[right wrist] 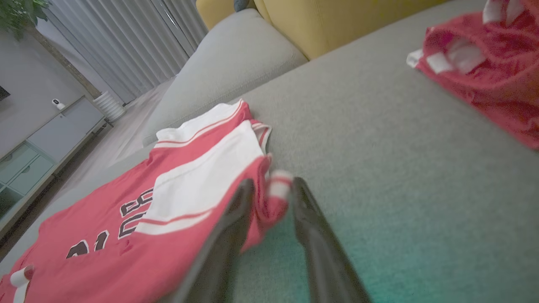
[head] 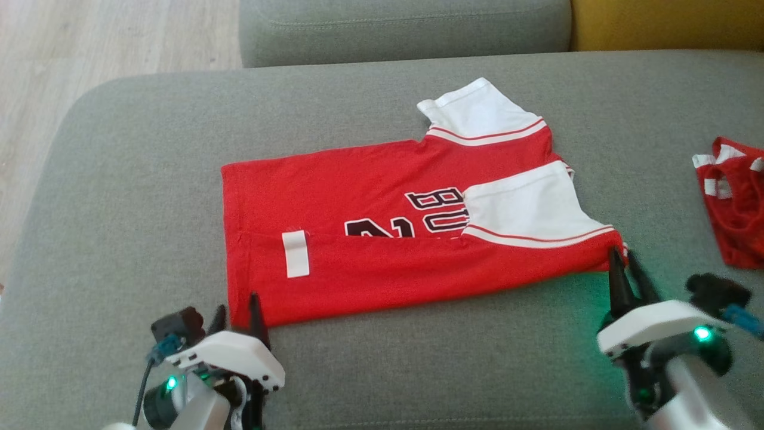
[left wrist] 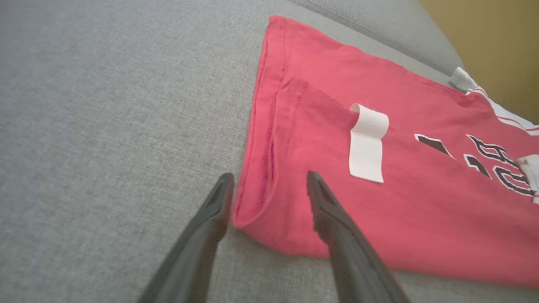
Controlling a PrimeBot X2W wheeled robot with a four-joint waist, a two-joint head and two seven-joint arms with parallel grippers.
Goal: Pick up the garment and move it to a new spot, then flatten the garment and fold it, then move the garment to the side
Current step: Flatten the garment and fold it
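The garment [head: 382,197] is a red jersey with white sleeves and dark lettering, lying folded lengthwise on the grey sofa seat [head: 131,179]. My left gripper [head: 237,304] is at the garment's near left corner. In the left wrist view, the left gripper [left wrist: 270,176] is open, and the hem corner of the garment [left wrist: 379,210] lies between the fingers. My right gripper [head: 621,254] is at the near right corner. Seen from the right wrist, the right gripper [right wrist: 273,183] stands slightly open with a bunched, striped corner of the garment [right wrist: 105,235] between its fingers.
A second red and white garment [head: 737,203] lies crumpled at the seat's right edge, also seen as the second garment [right wrist: 484,63]. A grey back cushion [head: 406,30] and a yellow cushion [head: 668,24] border the far side. Wooden floor [head: 89,42] lies beyond the left edge.
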